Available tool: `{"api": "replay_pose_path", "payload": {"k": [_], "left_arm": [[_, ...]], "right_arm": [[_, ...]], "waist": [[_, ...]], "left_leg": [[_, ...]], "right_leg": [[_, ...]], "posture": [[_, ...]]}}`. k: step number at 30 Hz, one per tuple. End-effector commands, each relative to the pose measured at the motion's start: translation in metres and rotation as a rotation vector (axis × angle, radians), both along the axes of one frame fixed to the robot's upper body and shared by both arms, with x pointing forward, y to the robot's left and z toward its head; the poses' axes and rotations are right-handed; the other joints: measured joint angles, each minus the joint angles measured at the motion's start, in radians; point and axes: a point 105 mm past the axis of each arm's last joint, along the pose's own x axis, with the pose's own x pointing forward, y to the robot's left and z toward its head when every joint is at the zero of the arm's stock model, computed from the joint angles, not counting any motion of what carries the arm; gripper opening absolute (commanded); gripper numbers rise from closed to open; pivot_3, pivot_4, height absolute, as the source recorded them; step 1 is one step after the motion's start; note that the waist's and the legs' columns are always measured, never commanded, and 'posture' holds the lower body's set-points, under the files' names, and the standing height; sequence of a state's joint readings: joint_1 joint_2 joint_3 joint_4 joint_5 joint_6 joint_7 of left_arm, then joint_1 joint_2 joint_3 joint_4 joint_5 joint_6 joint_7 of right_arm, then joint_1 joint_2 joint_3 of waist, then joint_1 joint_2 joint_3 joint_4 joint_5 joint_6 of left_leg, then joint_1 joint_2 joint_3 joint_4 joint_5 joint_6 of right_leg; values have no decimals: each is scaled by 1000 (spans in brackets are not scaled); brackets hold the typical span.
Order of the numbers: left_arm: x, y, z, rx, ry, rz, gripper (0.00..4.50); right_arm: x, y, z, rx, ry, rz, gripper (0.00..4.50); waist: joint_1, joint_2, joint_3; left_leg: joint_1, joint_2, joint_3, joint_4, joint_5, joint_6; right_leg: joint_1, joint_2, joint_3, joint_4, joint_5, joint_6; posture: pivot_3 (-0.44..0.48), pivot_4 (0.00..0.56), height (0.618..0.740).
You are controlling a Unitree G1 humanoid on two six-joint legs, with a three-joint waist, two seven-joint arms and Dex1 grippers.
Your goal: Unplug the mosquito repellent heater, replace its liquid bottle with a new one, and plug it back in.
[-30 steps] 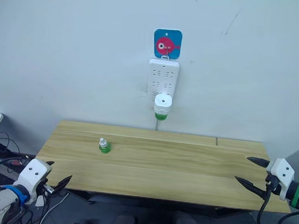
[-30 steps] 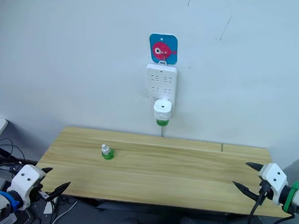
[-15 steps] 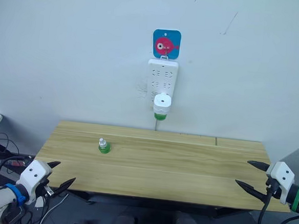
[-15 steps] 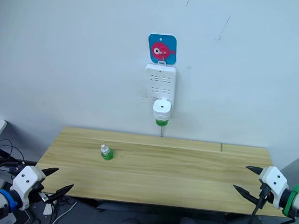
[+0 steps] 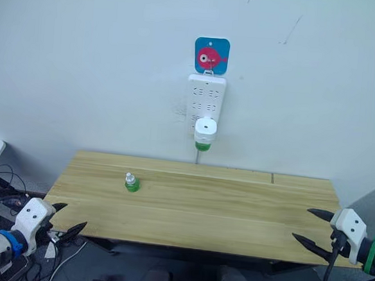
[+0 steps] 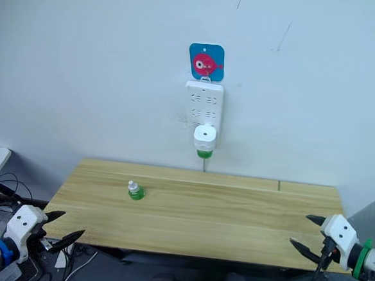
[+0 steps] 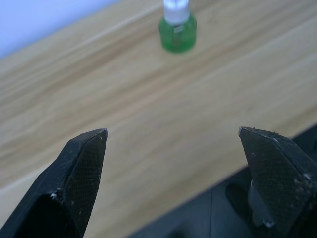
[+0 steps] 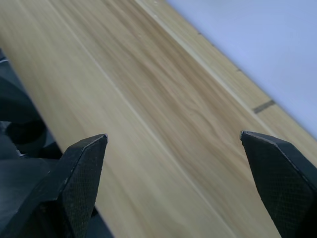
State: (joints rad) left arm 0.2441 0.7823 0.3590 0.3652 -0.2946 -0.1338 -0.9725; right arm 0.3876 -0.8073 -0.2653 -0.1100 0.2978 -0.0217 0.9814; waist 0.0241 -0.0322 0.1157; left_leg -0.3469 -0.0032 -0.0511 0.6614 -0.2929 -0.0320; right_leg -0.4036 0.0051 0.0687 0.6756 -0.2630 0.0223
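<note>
Mosquito repellent heater plugged into wall power strip above table back edge, spare green bottle upright left of centre, left gripper and right gripper fingers apart off the front corners.

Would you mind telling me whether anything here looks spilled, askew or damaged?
Nothing stands out. The mosquito repellent heater sits plugged into the wall power strip, and the spare green bottle stands upright on the table.
</note>
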Motion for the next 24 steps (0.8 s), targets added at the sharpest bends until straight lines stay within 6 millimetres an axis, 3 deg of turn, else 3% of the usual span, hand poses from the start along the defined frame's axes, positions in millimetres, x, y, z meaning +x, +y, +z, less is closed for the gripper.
{"api": "replay_pose_path", "payload": {"k": [1,6,13,18,21,24], "left_arm": [[32,-25,35,-46,-101,-111,4500],[77,-70,74,-121,-204,-250,4500],[111,-103,104,-197,-270,-324,4500],[125,-122,114,-260,-284,-394,4500],[137,-130,116,-264,-290,-396,3922],[148,-140,120,-284,-299,-400,3922]], "right_arm": [[8,28,38,44,-131,57,4479],[24,81,94,164,-290,90,4479],[32,113,141,252,-341,82,4479],[26,123,152,232,-326,103,4479],[23,127,153,228,-321,104,4500],[19,131,154,232,-315,102,4500]], "waist": [[-1,0,0],[-12,0,0],[-55,0,1],[-68,-1,4],[-76,-1,7],[-83,-2,9]], "left_leg": [[0,0,0,1,0,0],[0,0,1,2,0,0],[-2,0,-1,1,-2,0],[-2,0,-2,1,-3,0],[-3,-1,-1,1,-3,0],[-3,-1,-1,2,-3,0]], "right_leg": [[0,0,0,1,0,0],[0,3,-1,3,0,1],[-1,4,1,0,3,8],[-1,2,0,-2,2,8],[-1,4,0,-2,2,8],[-1,4,1,-2,2,8]], "posture": [[46,78,740],[-9,83,740],[-70,98,740],[-114,111,740],[-147,118,740],[-167,124,740]]}}
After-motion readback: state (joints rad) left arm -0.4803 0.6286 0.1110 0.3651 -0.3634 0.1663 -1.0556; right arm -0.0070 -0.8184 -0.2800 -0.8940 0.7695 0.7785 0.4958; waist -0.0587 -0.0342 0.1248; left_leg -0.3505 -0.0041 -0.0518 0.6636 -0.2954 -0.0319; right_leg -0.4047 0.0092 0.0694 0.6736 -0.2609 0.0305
